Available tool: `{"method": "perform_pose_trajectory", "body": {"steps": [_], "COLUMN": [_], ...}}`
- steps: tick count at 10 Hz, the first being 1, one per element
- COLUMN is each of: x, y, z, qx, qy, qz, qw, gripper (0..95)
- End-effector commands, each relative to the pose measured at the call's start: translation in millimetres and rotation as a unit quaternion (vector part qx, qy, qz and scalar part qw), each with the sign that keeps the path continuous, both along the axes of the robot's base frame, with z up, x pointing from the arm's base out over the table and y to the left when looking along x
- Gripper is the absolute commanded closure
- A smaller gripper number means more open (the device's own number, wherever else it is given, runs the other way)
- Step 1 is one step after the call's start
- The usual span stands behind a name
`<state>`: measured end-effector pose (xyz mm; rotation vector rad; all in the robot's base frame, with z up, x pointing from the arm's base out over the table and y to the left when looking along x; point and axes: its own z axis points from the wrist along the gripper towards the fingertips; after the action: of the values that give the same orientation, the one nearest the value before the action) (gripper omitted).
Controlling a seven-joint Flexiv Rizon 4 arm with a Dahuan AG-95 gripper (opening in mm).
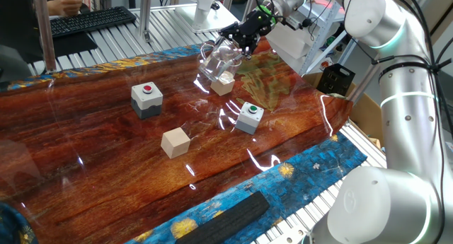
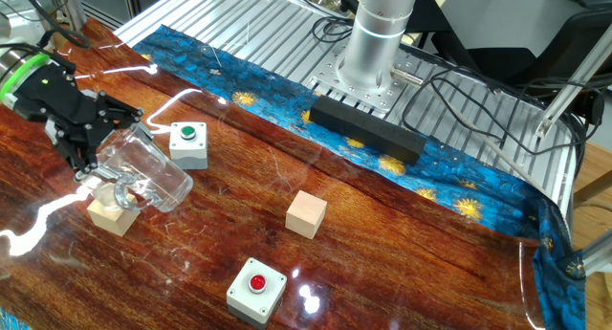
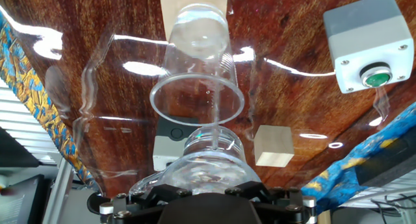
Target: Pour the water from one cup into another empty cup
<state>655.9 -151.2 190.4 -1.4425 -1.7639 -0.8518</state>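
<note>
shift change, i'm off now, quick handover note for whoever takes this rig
Gripper: closed on the glass mug, holding it tipped on its side above the table.
Smaller clear cup: in the hand view, just in front of the mug's mouth, on a wooden cube.
Done: mug picked up and tilted; a thin stream of water seems to run toward the cup.
Left: finish pouring, then put the mug down.

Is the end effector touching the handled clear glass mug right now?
Touching. The other fixed view shows the end effector clamped around the tilted clear glass mug, which it holds near the rim.
</note>
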Motion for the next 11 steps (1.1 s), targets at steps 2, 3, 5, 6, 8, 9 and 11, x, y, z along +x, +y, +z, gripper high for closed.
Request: {"method": "perform_pose_trajectory", "body": {"steps": [2, 3, 5, 6, 8, 9, 11], "x": [-0.9, -0.9, -0.9, -0.9, -0.9, -0.9, -0.9], "y": [1.5, 1.6, 1.6, 1.6, 1.6, 1.6, 1.6], "z": [0.4, 0.4, 0.4, 0.4, 0.4, 0.4, 0.4], "qx": [0.009, 0.011, 0.013, 0.018, 0.024, 0.028, 0.022], "qy": [0.005, 0.006, 0.006, 0.008, 0.011, 0.012, 0.009], "qz": [-0.006, -0.007, -0.006, -0.009, -0.010, -0.011, -0.008], "qw": [0.9999, 0.9999, 0.9999, 0.9998, 0.9996, 0.9995, 0.9997], "gripper": [95.0, 95.0, 95.0, 95.0, 95.0, 95.0, 95.0]}}
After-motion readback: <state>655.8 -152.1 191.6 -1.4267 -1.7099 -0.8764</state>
